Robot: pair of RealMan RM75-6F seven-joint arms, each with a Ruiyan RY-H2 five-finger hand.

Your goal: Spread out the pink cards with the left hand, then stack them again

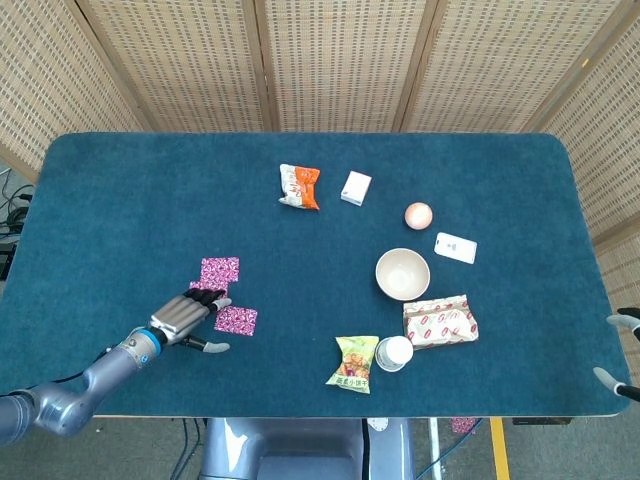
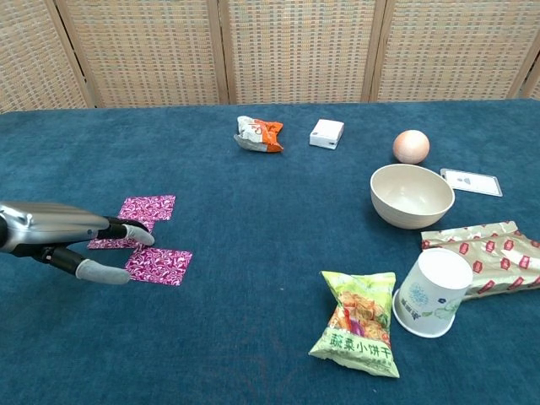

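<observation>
- Near the front-left of the blue table [image 1: 120,200], we see the left hand [image 1: 185,318] lying low and flat, its fingers [image 2: 105,274] apart and holding nothing; whether the fingertips touch a card we cannot tell.
- Just ahead of the fingers lie the pink cards, spread in a short staggered row: the far card [image 1: 220,270], a middle card [image 2: 108,242] partly hidden under the hand in the chest view, and the near card [image 1: 236,320].
- In the chest view the far card and the middle card overlap or touch at a corner; the near card [image 2: 159,265] lies just beside them, apparently apart.
- We judge the spreading step done or almost done, since the cards lie side by side, not piled; the restacking step is not yet begun.
- What remains, in our judgement, is to slide the cards together into one pile with the left hand.
- At the right edge of the head view, only part of the right hand [image 1: 620,378] shows; we cannot tell how its fingers stand.
- Well apart to the right lie a bowl [image 1: 402,274], a paper cup [image 2: 432,292] and a green snack bag [image 2: 359,322], none involved.
</observation>
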